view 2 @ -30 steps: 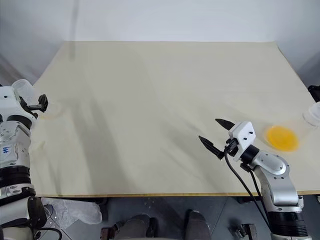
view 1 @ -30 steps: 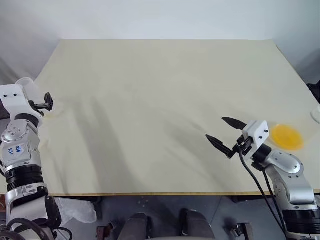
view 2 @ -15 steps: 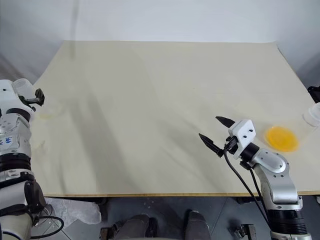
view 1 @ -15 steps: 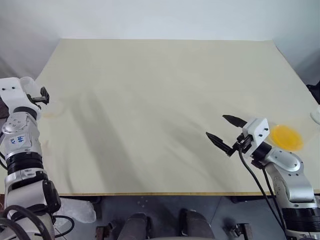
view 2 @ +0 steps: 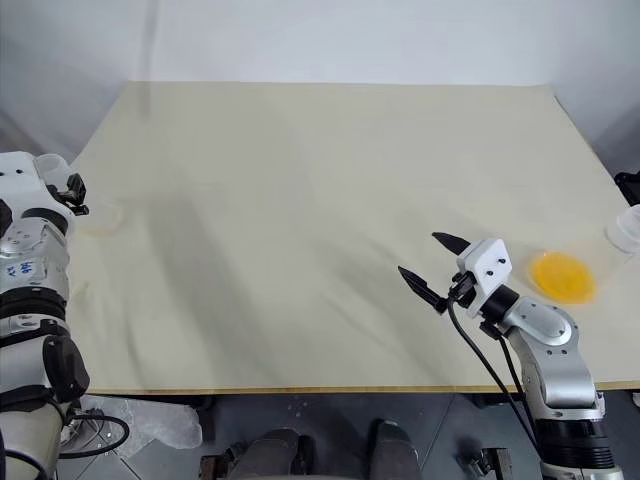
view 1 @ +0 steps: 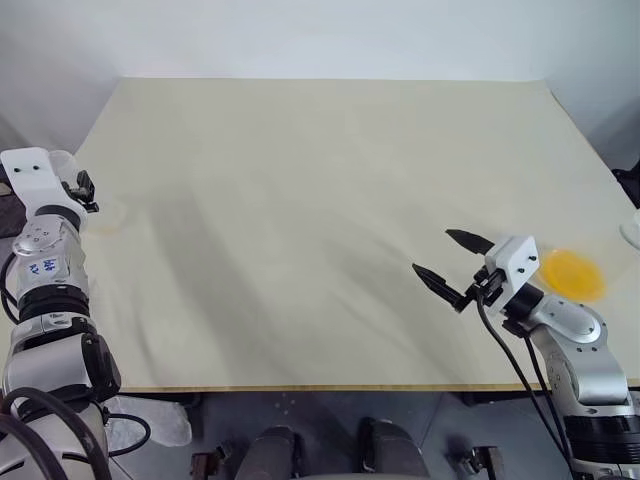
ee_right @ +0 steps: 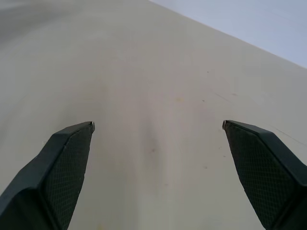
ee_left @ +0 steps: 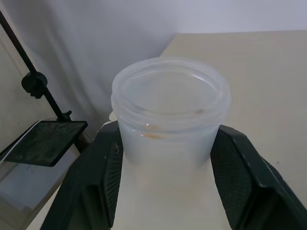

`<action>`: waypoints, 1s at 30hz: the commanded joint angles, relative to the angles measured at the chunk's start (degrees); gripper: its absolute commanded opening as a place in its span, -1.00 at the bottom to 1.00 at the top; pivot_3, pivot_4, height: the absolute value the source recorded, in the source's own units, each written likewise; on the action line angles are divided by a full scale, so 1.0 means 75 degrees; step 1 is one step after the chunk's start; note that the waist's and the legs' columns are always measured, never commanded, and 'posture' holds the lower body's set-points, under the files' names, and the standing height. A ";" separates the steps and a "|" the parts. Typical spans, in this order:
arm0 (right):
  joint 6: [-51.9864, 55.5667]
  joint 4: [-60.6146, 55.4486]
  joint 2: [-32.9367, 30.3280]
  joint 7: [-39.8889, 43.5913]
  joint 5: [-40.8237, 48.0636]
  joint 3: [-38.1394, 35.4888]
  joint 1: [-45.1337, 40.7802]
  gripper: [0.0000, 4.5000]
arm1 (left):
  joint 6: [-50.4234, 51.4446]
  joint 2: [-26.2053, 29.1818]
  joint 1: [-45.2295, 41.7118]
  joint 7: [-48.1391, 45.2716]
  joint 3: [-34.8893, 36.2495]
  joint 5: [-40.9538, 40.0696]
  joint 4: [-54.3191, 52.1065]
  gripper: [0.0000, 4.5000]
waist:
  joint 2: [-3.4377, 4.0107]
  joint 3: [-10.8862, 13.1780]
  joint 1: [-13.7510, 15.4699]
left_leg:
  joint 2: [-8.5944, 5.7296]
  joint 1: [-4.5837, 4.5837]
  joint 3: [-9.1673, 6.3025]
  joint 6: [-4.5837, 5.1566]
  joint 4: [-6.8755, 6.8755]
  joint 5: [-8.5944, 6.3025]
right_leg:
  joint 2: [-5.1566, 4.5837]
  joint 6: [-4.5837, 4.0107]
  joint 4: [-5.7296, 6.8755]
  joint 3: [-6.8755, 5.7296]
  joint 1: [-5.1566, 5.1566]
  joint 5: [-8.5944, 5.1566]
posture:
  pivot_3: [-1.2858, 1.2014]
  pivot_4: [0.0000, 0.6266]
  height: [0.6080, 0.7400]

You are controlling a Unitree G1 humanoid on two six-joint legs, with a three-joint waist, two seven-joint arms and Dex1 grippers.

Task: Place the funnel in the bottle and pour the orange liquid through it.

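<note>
Right gripper (view 1: 447,262) is idling lower right over the table (view 1: 320,200), fingers (ee_right: 67,158) spread wide, nothing between them. Just beyond it, the orange liquid (view 1: 573,273) is sitting at the right edge. Left gripper (ee_left: 165,158) at the far left edge is closing both fingers against the bottle (ee_left: 170,120) neck; looks gripped, judging by contact. Can't make out the funnel. Risk: slick neck slipping or tipping if the squeeze is weak.

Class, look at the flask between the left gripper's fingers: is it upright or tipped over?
Upright. In the left wrist view the bottle stands with its round open mouth facing up, its neck between the left gripper's two black fingers.
</note>
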 commanded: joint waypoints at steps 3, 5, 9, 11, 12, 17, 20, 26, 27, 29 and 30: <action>-0.0070 -0.0158 -0.0020 -0.0081 0.0033 -0.0209 -0.0017 1.00 | -0.0154 0.0220 -0.0158 -0.0301 0.0019 -0.0090 -0.0229 0.03 | 0.0000 0.0000 0.0005 | -0.0001 0.0000 0.0000 0.0000 0.0001 0.0000 | -0.0002 0.0000 0.0001 0.0000 0.0000 0.0000 | 0.03 -0.52 1.00; -0.0072 -0.0190 -0.0044 -0.0081 0.0046 -0.0251 0.0014 1.00 | -0.0081 0.0124 -0.0116 -0.0741 -0.0005 -0.0242 -0.0632 0.03 | -0.0006 0.0003 0.0013 | -0.0001 -0.0001 -0.0001 0.0000 0.0001 0.0000 | -0.0002 0.0000 0.0002 -0.0001 0.0000 0.0000 | 0.03 -0.52 1.00; -0.0052 -0.0233 -0.0123 -0.0058 0.0083 -0.0373 0.0036 1.00 | 0.0250 -0.0291 0.0071 -0.2187 -0.0240 -0.0740 -0.1940 0.03 | -0.0015 0.0008 0.0021 | 0.0000 -0.0010 -0.0008 0.0000 0.0023 0.0000 | -0.0002 0.0000 0.0011 -0.0003 0.0000 0.0000 | 0.03 -0.52 1.00; -0.0050 -0.0226 -0.0164 -0.0024 0.0094 -0.0437 0.0025 1.00 | 0.0464 -0.0524 0.0212 -0.2933 -0.0407 -0.1001 -0.2649 0.03 | -0.0015 0.0008 0.0027 | -0.0001 -0.0015 -0.0013 0.0000 0.0035 0.0000 | -0.0004 0.0000 0.0019 -0.0005 0.0001 0.0000 | 0.03 -0.52 1.00; -0.0042 -0.0229 -0.0202 -0.0012 0.0114 -0.0499 0.0016 1.00 | 0.0617 -0.0716 0.0264 -0.3307 -0.0539 -0.1187 -0.3091 0.03 | -0.0015 0.0008 0.0025 | 0.0000 -0.0017 -0.0015 -0.0001 0.0040 -0.0001 | -0.0004 0.0000 0.0020 -0.0006 0.0002 0.0000 | 0.03 -0.52 1.00; 0.0104 -0.0505 -0.0382 0.0053 0.0288 -0.0765 0.0202 1.00 | 0.1515 -0.1545 0.0542 -0.4759 -0.1365 -0.1808 -0.4867 0.03 | -0.0016 0.0009 0.0010 | -0.0001 -0.0025 -0.0014 0.0000 0.0050 -0.0001 | -0.0005 0.0000 0.0020 -0.0005 0.0001 0.0000 | 0.03 -0.52 1.00; 0.0216 -0.0786 -0.0436 0.0001 0.0332 -0.0901 0.0467 1.00 | 0.2055 -0.1897 0.0669 -0.5280 -0.1857 -0.1993 -0.5566 0.03 | -0.0016 0.0009 0.0002 | 0.0006 -0.0025 -0.0011 -0.0003 0.0048 -0.0002 | 0.0002 0.0000 0.0018 -0.0005 -0.0001 0.0000 | 0.03 -0.52 1.00; 0.0406 -0.1473 -0.0373 -0.0309 0.0363 -0.1318 0.1146 1.00 | 0.2316 -0.2504 0.0477 -0.5791 -0.2291 -0.2097 -0.5794 0.03 | -0.0016 0.0009 0.0020 | 0.0006 -0.0025 -0.0005 -0.0002 0.0050 -0.0002 | 0.0003 0.0000 0.0016 0.0001 -0.0003 0.0000 | 0.03 -0.52 1.00; 0.0418 -0.1569 -0.0353 -0.0363 0.0350 -0.1379 0.1262 1.00 | 0.2323 -0.2567 0.0442 -0.5861 -0.2339 -0.2090 -0.5783 0.03 | -0.0016 0.0009 0.0028 | 0.0005 -0.0026 -0.0004 -0.0002 0.0050 -0.0002 | 0.0003 0.0000 0.0015 0.0002 -0.0003 0.0000 | 0.03 -0.52 1.00; 0.0447 -0.1714 -0.0320 -0.0437 0.0345 -0.1474 0.1429 1.00 | 0.2364 -0.2638 0.0387 -0.5967 -0.2409 -0.2071 -0.5747 0.03 | -0.0016 0.0009 0.0040 | 0.0004 -0.0027 -0.0004 -0.0001 0.0054 -0.0002 | 0.0001 0.0000 0.0014 0.0003 -0.0001 0.0000 | 0.03 -0.52 1.00; 0.0455 -0.1784 -0.0302 -0.0474 0.0344 -0.1510 0.1509 1.00 | 0.2380 -0.2664 0.0358 -0.6028 -0.2441 -0.2065 -0.5707 0.03 | -0.0016 0.0009 0.0048 | 0.0003 -0.0027 -0.0004 -0.0001 0.0055 -0.0003 | 0.0001 0.0000 0.0013 0.0004 -0.0001 0.0000 | 0.03 -0.52 1.00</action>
